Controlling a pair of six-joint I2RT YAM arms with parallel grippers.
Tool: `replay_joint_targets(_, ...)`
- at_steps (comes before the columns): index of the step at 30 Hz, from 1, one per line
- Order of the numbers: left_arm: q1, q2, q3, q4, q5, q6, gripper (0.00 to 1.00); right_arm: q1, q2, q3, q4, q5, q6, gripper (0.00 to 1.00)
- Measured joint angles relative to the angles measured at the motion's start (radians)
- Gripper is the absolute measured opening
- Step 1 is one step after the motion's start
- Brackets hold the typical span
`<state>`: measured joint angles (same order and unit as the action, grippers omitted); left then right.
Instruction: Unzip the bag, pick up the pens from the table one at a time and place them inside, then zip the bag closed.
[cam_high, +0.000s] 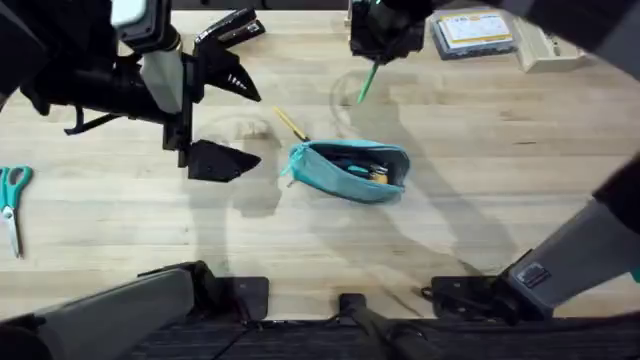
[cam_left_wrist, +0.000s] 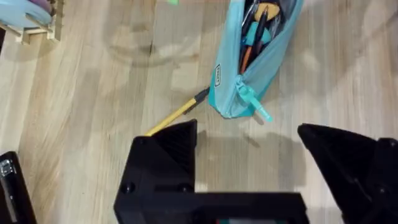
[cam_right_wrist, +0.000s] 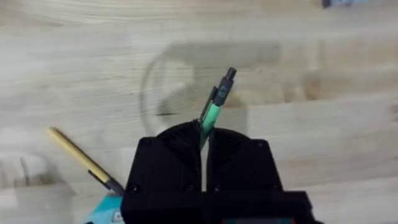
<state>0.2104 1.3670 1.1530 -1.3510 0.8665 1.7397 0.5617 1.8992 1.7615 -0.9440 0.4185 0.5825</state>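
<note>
The teal bag (cam_high: 350, 170) lies unzipped mid-table with several pens showing inside it (cam_left_wrist: 252, 37). A yellow pen (cam_high: 292, 124) rests on the table, its dark tip touching the bag's left end (cam_left_wrist: 177, 115). My right gripper (cam_high: 385, 38) hangs over the far side of the table, shut on the green pen (cam_high: 367, 82), whose dark end sticks out past the fingertips (cam_right_wrist: 214, 106). My left gripper (cam_high: 255, 128) stands open just left of the bag, its fingers (cam_left_wrist: 168, 146) spread on either side of the yellow pen and the zipper pull (cam_left_wrist: 255, 102).
Teal-handled scissors (cam_high: 12, 200) lie at the left edge. A clear box of cards (cam_high: 472, 32) and a beige object (cam_high: 545, 45) sit at the back right, a black tool (cam_high: 230, 27) at the back. A wooden holder (cam_left_wrist: 31, 22) stands at the back near the middle.
</note>
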Motion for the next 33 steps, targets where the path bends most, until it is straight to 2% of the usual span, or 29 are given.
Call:
replay_joint_targets(8,0.0,0.0,0.0,0.0,0.0,0.0,0.993,0.0,-0.162,-0.001,-0.009,0.004,-0.181,0.031)
replay_joint_targets(12,0.0,0.0,0.0,0.0,0.0,0.0,0.993,0.0,-0.269,-0.001,-0.024,0.004,-0.238,0.034)
replay_joint_targets(13,0.0,0.0,0.0,0.0,0.0,0.0,0.992,0.0,-0.338,-0.001,-0.032,0.004,-0.269,0.034)
replay_joint_targets(23,0.0,0.0,0.0,0.0,0.0,0.0,0.993,0.0,-0.455,-0.016,-0.043,-0.117,-0.385,0.034)
replay_joint_targets(27,0.0,0.0,0.0,0.0,0.0,0.0,0.993,0.0,-0.519,-0.089,-0.027,-0.142,-0.438,0.035)
replay_joint_targets(33,0.0,0.0,0.0,0.0,0.0,0.0,0.993,0.0,-0.648,-0.266,0.03,-0.154,-0.505,0.035)
